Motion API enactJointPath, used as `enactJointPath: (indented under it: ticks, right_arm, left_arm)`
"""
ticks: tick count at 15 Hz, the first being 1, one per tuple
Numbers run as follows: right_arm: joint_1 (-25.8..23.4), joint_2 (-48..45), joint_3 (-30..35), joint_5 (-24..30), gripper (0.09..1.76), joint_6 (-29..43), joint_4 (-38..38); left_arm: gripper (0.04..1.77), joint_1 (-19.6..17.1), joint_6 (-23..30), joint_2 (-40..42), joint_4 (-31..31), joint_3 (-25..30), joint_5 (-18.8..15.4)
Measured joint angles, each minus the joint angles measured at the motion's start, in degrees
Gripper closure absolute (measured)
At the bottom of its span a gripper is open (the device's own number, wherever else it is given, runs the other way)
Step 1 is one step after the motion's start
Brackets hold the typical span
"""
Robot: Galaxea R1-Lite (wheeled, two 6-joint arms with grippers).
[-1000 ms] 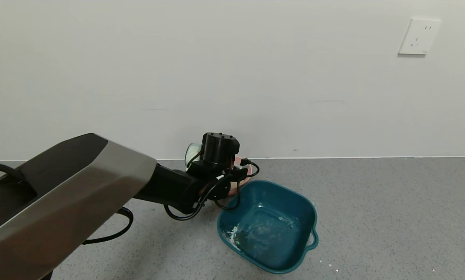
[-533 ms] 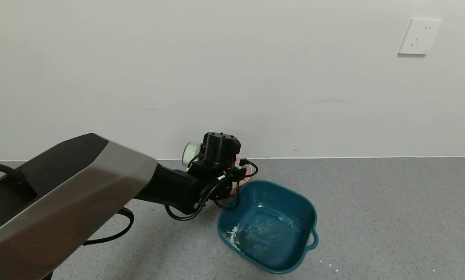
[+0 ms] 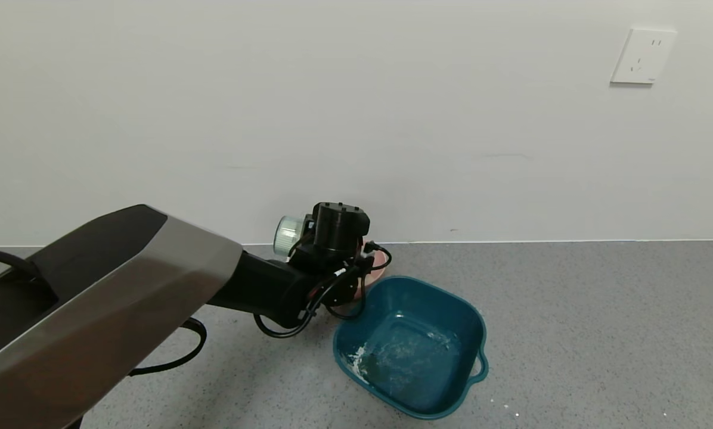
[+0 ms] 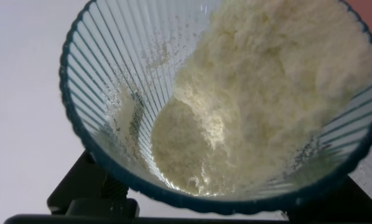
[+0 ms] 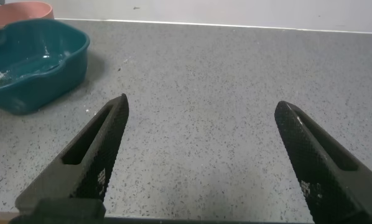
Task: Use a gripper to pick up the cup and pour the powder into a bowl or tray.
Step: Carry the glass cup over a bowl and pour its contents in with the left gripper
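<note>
My left gripper (image 3: pixel 306 237) is shut on the cup (image 3: pixel 286 235), a ribbed pale teal mug held tipped on its side above the table top near the wall. The black wrist hides its fingers in the head view. In the left wrist view the cup (image 4: pixel 124 56) fills the picture. The white powder (image 4: pixel 267 93) is heaped against its lower wall, up to the rim. The pink bowl (image 3: pixel 378 266) lies just beyond the wrist, mostly hidden by it; it also shows in the right wrist view (image 5: pixel 18 9). My right gripper (image 5: pixel 201 106) is open and empty over bare table top.
A large dark teal tub (image 3: pixel 410 345) with powder smears inside stands on the grey speckled table top in front of the pink bowl; it also shows in the right wrist view (image 5: pixel 30 62). A white wall with an outlet (image 3: pixel 642 56) rises close behind.
The cup's base has swung a little to the left as the left wrist turned, tipping the cup further. The right arm has not moved.
</note>
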State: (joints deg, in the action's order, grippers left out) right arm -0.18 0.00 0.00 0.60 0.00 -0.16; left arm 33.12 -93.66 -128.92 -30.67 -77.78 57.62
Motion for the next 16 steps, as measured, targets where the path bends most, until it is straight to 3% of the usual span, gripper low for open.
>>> enactJointPath:
  ticks: [9,16]
  right_arm:
    - [0.0,0.0,0.0,0.0,0.14,0.0,0.0]
    - [0.0,0.0,0.0,0.0,0.14,0.0,0.0]
  left_arm:
    - [0.51,-0.1,-0.3,-0.3,-1.2,0.2,0.3]
    - [0.51,0.1,-1.1,-1.0,-2.7,0.0,3.1]
